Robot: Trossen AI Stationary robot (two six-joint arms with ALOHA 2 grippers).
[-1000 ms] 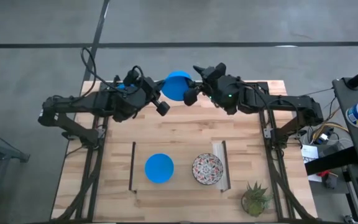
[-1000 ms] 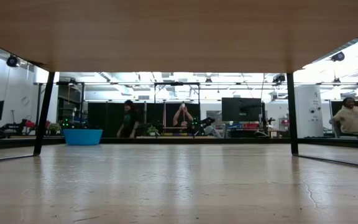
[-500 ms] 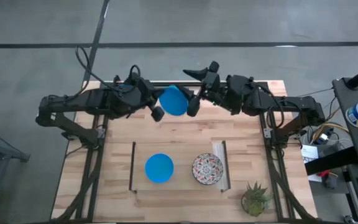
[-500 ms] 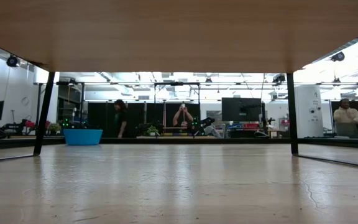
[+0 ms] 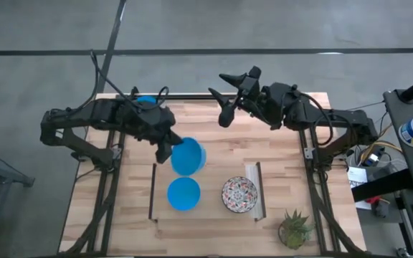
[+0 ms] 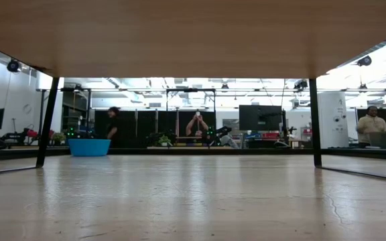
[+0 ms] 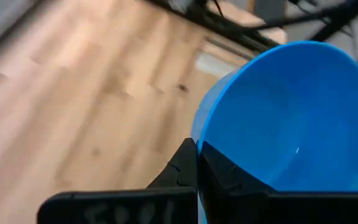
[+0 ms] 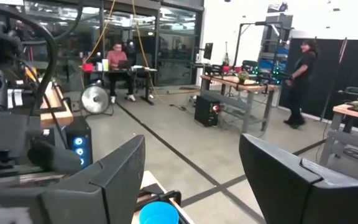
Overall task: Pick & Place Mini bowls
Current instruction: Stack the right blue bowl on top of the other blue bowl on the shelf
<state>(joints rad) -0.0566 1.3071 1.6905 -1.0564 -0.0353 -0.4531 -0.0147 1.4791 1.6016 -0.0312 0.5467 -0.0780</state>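
1 blue bowl (image 5: 188, 156) pinched by left gripper (image 5: 168, 149), right gripper (image 5: 226, 94) agape

Pale wood counter (image 5: 214, 150), planked, matt, grain plain to see. Smooth blue bowl (image 7: 291, 118) with a soft plastic-like sheen, pinched by matt black left end effector (image 7: 194, 168). Glossy patterned bowl (image 5: 239, 194), glazed look. Matt dark right end effector (image 8: 191, 180), plastic-looking. Polished grey floor (image 8: 185, 140), faintly reflective.
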